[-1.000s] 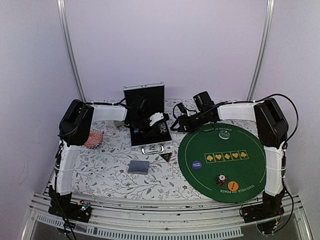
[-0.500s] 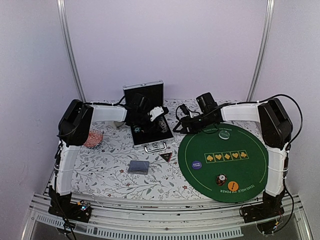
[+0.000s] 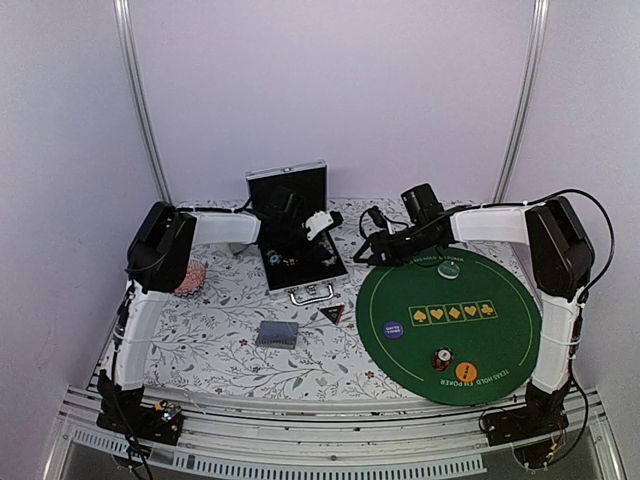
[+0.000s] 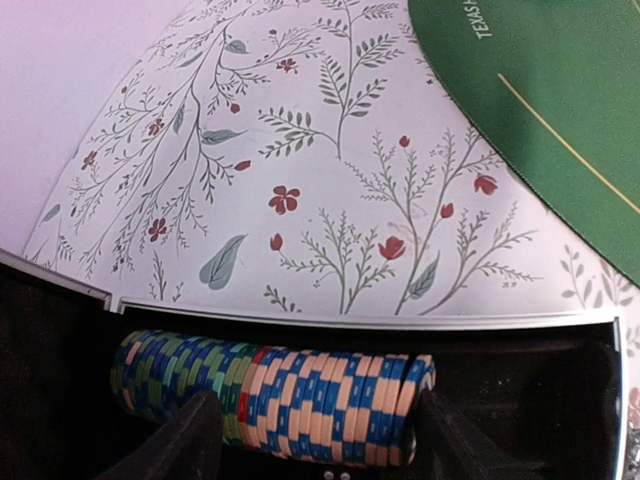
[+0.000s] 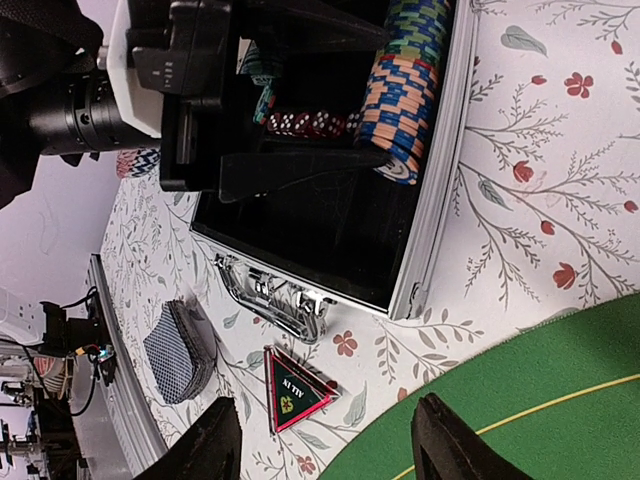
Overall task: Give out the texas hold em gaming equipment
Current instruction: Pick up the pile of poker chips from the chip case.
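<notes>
My left gripper [image 3: 300, 243] is down inside the open black case [image 3: 312, 275]. In the left wrist view, the left gripper [image 4: 318, 405] stands open. Its fingers [image 4: 190, 440] straddle the orange-and-blue end of a row of striped chips [image 4: 330, 390] lying on edge. My right gripper [image 3: 368, 246] is open and empty. In the right wrist view, the right gripper [image 5: 325, 425] hovers between the case and the green mat, behind the dark triangular marker [image 5: 293, 388] beside the case's handle. The card deck [image 3: 277, 333] lies on the cloth. A purple button [image 3: 392, 328], an orange button [image 3: 466, 372] and a short chip stack [image 3: 441, 357] sit on the green mat [image 3: 500, 340].
The case lid [image 3: 288, 185] stands upright at the back. A clear disc [image 3: 449, 268] lies on the mat's far side. A patterned cup [image 3: 187, 277] stands at the left by the left arm. Small red dice [image 5: 300, 123] lie inside the case. The floral cloth [image 3: 220, 350] covers the table.
My left gripper has moved farther back in the case, onto the chip row. My right gripper has shifted slightly right and back. The pieces on the mat have not moved.
</notes>
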Motion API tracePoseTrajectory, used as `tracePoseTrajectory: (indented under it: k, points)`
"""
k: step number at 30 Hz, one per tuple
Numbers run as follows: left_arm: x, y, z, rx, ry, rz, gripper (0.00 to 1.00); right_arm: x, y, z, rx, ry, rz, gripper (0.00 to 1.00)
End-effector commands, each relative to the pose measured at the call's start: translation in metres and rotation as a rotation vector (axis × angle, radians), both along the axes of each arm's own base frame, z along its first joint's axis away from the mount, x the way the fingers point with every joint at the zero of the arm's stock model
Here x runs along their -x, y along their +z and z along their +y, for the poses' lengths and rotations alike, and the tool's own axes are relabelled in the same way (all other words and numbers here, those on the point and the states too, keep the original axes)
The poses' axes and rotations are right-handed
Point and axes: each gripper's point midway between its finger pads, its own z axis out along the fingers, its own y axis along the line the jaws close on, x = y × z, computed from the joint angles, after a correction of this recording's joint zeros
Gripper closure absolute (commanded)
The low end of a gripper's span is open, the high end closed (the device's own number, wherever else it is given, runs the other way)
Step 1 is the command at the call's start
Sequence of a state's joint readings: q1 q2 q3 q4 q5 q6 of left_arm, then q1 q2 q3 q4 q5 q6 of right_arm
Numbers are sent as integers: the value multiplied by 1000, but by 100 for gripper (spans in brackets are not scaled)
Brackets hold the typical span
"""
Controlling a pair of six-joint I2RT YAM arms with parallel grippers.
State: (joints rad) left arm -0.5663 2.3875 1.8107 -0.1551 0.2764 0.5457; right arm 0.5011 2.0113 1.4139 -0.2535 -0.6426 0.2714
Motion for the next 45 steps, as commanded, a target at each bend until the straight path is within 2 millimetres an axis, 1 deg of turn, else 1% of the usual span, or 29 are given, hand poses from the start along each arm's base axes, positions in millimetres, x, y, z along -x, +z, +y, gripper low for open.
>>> tracePoseTrajectory:
  k: [1,4,6,14,18,22,24,26,30,35,41,43,45]
  points:
    - [-4,-17,0,-20,-10,23,35,4,15,-2,-21,14,-29,39]
    - [13,-25,-2,-16,-70,77,40,5,13,-3,-17,13,-28,39]
    - [23,-25,-3,-4,-101,93,44,6,11,-3,-15,15,-22,39]
    - [47,-25,-6,11,-198,138,44,7,9,-2,-19,20,-15,38]
    - [45,-26,-3,-1,-185,128,42,7,9,-2,-21,22,-14,38]
    - [31,-28,2,-31,-122,94,35,8,7,-2,-19,24,-8,38]
    - [24,-31,5,-48,-94,94,30,8,8,-2,-21,25,-7,38]
    - [19,-35,8,-59,-75,107,29,9,7,-2,-19,25,-6,38]
    - [17,-39,9,-62,-68,130,30,9,7,-3,-18,25,-9,38]
    - [16,-38,7,-45,-70,136,30,9,5,-3,-17,26,-5,38]
    - [17,-42,-1,-22,-103,164,36,9,4,-3,-15,27,-2,37]
    - [17,-48,-1,-31,-104,181,37,9,4,-3,-15,26,-2,37]
    - [17,-55,-1,-44,-103,200,40,9,4,-2,-17,27,0,37]
